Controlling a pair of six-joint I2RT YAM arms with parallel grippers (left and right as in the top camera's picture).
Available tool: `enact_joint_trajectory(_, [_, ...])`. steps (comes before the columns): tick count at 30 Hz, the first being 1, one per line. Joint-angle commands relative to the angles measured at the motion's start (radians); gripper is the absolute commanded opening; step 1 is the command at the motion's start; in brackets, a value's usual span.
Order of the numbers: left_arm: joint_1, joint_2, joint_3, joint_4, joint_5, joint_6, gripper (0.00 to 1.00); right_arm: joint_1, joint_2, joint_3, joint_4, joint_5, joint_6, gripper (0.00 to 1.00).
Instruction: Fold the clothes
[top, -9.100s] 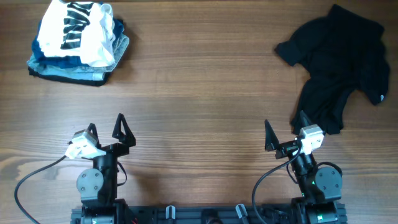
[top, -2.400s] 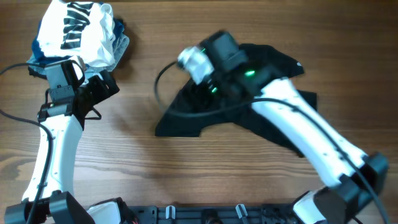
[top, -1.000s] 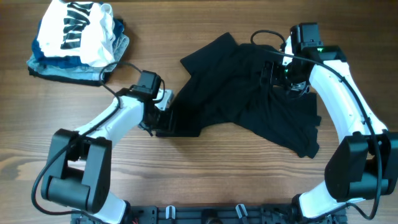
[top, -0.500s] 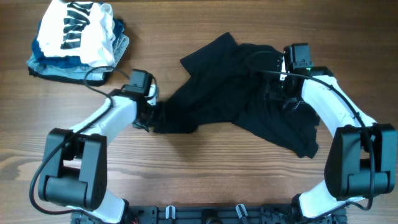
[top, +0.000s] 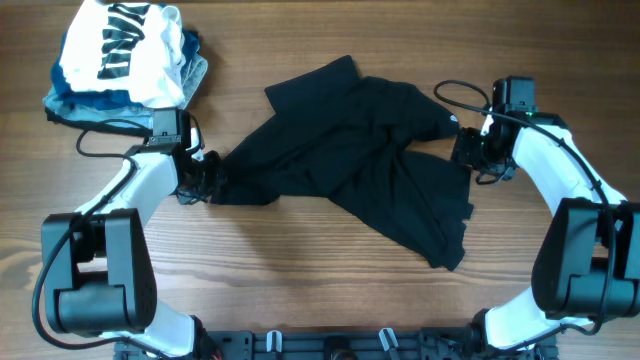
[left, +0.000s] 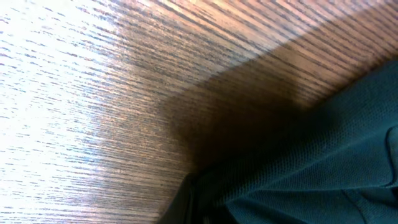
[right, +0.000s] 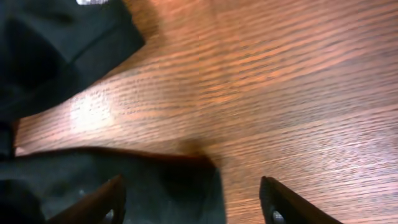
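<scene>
Black T-shirt (top: 350, 150): crumpled on the table (top: 300, 300), stretched between both tools.
Left tool (top: 203, 184): jaws together, clamped on the shirt corner at its tip.
Right tool (right: 191, 185): fingers apart, hem edge lying between them.
Doing it well: the right tool likely should pinch that hem firmly, then both draw apart evenly, keeping the cloth low.

Black T-shirt (top: 350, 150) lies crumpled across the wooden table (top: 300, 290). Left gripper (top: 207, 181) is clamped on its left corner. Right gripper (top: 466, 151) sits at its right edge. Garment pile (top: 125, 65) lies well apart, beyond the left arm.
</scene>
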Motion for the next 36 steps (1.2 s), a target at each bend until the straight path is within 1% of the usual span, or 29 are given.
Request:
enact_joint_trajectory(1, [0.007, 0.010, -0.008, 0.003, -0.021, -0.016, 0.04, -0.001, 0.016, -0.069, 0.013, -0.036, 0.020, 0.68])
enact_joint_trajectory(5, [0.007, 0.010, -0.008, 0.004, -0.021, -0.016, 0.04, -0.001, 0.016, -0.129, 0.061, -0.084, 0.034, 0.66])
enact_joint_trajectory(7, [0.007, 0.010, -0.008, 0.004, -0.021, -0.016, 0.04, -0.001, 0.016, -0.142, 0.095, -0.129, 0.037, 0.59])
enact_joint_trajectory(12, [0.007, 0.010, -0.008, 0.007, -0.021, -0.016, 0.04, -0.001, 0.016, -0.142, 0.154, -0.151, 0.067, 0.53])
enact_joint_trajectory(13, [0.007, 0.010, -0.008, 0.009, -0.021, -0.016, 0.04, -0.001, 0.016, -0.142, 0.167, -0.152, 0.068, 0.39])
enact_joint_trajectory(14, [0.007, 0.010, -0.008, 0.011, -0.021, -0.016, 0.04, -0.001, 0.016, -0.142, 0.187, -0.151, 0.078, 0.05])
enact_joint_trajectory(18, [0.007, 0.010, -0.008, 0.014, -0.021, -0.016, 0.04, -0.011, 0.016, -0.087, 0.214, -0.142, 0.085, 0.04])
enact_joint_trajectory(22, [0.007, 0.010, -0.008, 0.014, -0.021, -0.016, 0.04, -0.060, 0.016, 0.088, 0.217, -0.138, 0.074, 0.04])
enact_joint_trajectory(27, [0.007, 0.010, -0.008, 0.014, -0.021, -0.016, 0.04, -0.138, 0.016, 0.241, 0.276, -0.098, 0.050, 0.04])
enact_joint_trajectory(30, [0.007, 0.010, -0.008, 0.014, -0.029, -0.016, 0.04, -0.175, 0.016, 0.266, 0.343, -0.090, 0.026, 0.04])
enact_joint_trajectory(33, [0.007, 0.010, -0.008, 0.014, -0.032, -0.016, 0.04, -0.197, 0.016, 0.266, 0.369, -0.066, 0.027, 0.04])
enact_joint_trajectory(36, [0.007, 0.010, -0.008, 0.014, -0.040, -0.017, 0.04, -0.216, 0.014, 0.304, 0.305, -0.068, 0.026, 0.04])
